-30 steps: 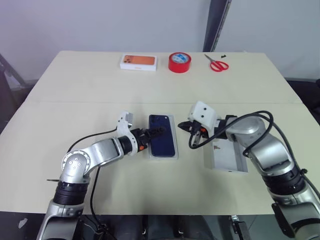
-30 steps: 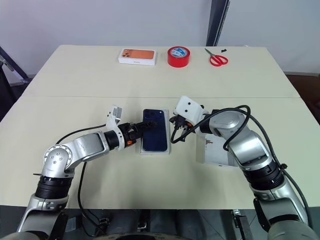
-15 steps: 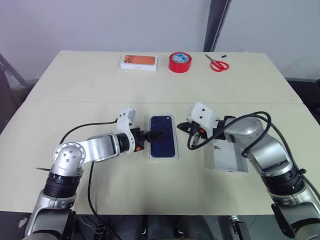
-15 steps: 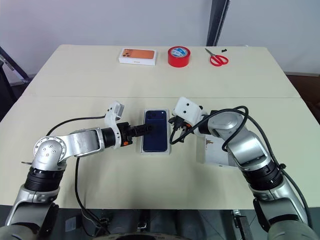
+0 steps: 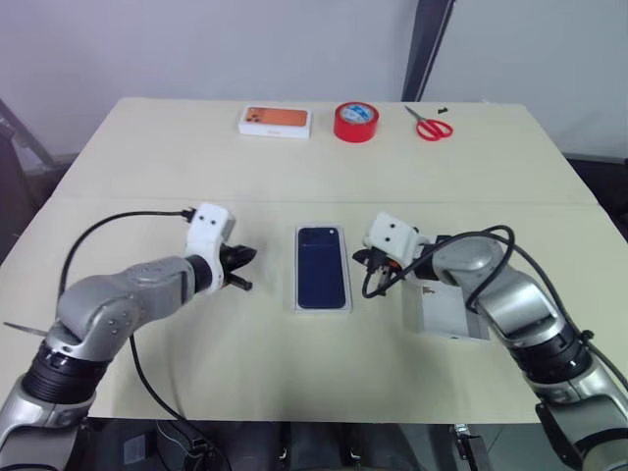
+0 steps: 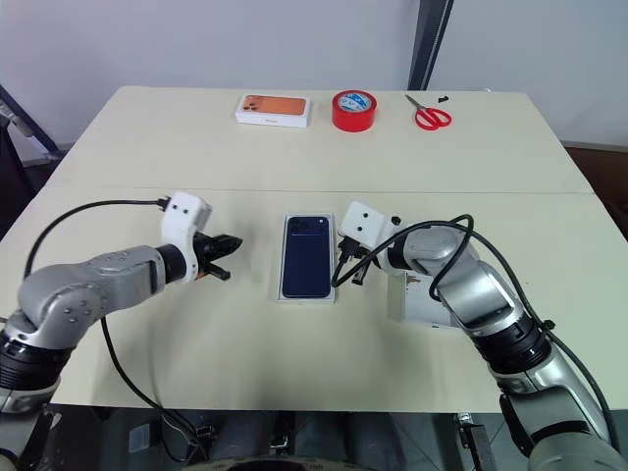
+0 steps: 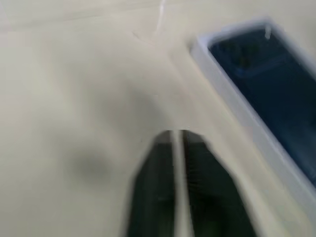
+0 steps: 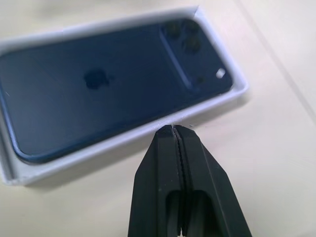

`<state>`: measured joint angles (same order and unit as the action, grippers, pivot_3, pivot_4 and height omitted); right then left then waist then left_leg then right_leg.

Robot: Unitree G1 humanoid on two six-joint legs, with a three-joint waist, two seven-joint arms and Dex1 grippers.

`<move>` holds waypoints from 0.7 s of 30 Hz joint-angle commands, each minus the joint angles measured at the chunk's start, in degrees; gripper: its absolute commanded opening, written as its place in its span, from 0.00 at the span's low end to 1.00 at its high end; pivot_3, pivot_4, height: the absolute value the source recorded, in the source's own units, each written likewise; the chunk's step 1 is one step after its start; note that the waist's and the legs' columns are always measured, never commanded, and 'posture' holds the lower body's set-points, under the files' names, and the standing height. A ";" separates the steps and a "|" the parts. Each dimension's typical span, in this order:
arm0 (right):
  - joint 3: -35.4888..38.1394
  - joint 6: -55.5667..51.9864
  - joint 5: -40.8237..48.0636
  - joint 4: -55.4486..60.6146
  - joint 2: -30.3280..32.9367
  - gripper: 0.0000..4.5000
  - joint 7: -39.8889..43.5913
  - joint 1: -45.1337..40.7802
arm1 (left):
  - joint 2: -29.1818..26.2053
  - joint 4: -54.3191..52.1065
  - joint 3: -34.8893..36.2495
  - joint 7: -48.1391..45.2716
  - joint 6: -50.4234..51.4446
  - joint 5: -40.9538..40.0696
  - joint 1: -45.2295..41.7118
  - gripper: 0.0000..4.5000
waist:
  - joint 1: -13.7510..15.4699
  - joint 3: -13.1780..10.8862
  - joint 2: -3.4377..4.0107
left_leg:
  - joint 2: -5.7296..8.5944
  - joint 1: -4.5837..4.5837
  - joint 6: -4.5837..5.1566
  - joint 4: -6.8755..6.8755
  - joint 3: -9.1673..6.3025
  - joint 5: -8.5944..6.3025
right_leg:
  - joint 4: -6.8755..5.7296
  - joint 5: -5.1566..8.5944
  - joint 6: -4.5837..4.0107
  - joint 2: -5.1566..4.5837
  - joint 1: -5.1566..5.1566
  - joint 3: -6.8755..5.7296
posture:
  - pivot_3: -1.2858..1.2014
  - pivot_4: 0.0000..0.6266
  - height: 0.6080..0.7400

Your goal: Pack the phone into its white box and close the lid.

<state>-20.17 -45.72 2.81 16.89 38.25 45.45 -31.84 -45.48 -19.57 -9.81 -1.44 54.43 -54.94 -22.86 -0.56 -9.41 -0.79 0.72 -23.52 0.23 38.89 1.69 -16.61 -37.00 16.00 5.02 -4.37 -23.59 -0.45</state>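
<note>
The phone (image 5: 323,267) is seen lying back up inside the white box (image 5: 343,303) at mid-desk (image 5: 147,167). The left gripper (image 5: 243,270) is held well left of the box, fingers nearly closed on nothing. The right gripper (image 8: 174,129) is poised just beside the box's right edge, fingers clenched, empty. The lid (image 5: 446,314) is lying right of the box, inside up.

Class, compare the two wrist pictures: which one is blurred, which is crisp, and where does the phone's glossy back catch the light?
Left wrist view: smeared throughout, the end effector a dark blur, the phone and the white box soft-edged. Right wrist view: crisp, the end effector sharp, camera bump clear, soft sheen across the phone's glossy back, faint shadow beneath the box on the table.
</note>
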 commanded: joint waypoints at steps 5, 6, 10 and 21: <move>-3.97 0.40 -5.71 -3.10 -1.80 0.00 -3.07 -2.45 | 4.23 1.60 -8.01 -9.50 1.11 12.84 -4.39 0.01 | -0.07 -0.02 -0.01 | -0.01 -0.03 0.00 -0.04 0.00 0.00 | -0.03 -0.06 0.11 -0.02 -0.07 0.00 | 0.52 0.24 0.88; -4.37 0.51 -5.87 -3.44 -2.34 0.00 -3.00 -2.57 | 5.35 2.36 -8.75 -10.21 1.43 14.04 -4.95 0.01 | -0.07 -0.02 -0.01 | -0.01 -0.04 0.01 -0.04 0.00 0.00 | -0.03 -0.08 0.14 -0.02 -0.07 0.00 | 0.52 0.24 0.88; -5.33 0.88 -6.28 -3.46 -3.56 0.00 -2.42 -2.60 | 9.64 3.79 -10.60 -13.93 2.24 17.15 -6.54 0.01 | 0.01 -0.02 -0.01 | -0.01 -0.03 0.04 -0.03 0.00 -0.02 | -0.05 -0.09 0.17 -0.02 -0.07 0.00 | 0.52 0.24 0.88; -1.21 -2.09 -4.42 5.86 5.47 0.00 2.82 3.50 | 22.56 6.56 -14.44 -23.26 9.00 18.57 -12.81 0.01 | 1.68 -0.02 0.00 | 0.09 -0.08 0.25 0.12 -0.01 -0.14 | -0.02 -0.10 0.18 -0.10 0.02 -0.01 | 0.52 0.24 0.88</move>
<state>-22.56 -48.10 -3.37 17.41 42.99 46.14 -29.05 -25.42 -12.56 -22.08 -22.08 63.42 -35.72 -33.95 1.12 -9.43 -0.79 0.87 -23.61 0.51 39.03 1.64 -16.76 -37.01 15.91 5.20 -4.50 -23.56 -0.46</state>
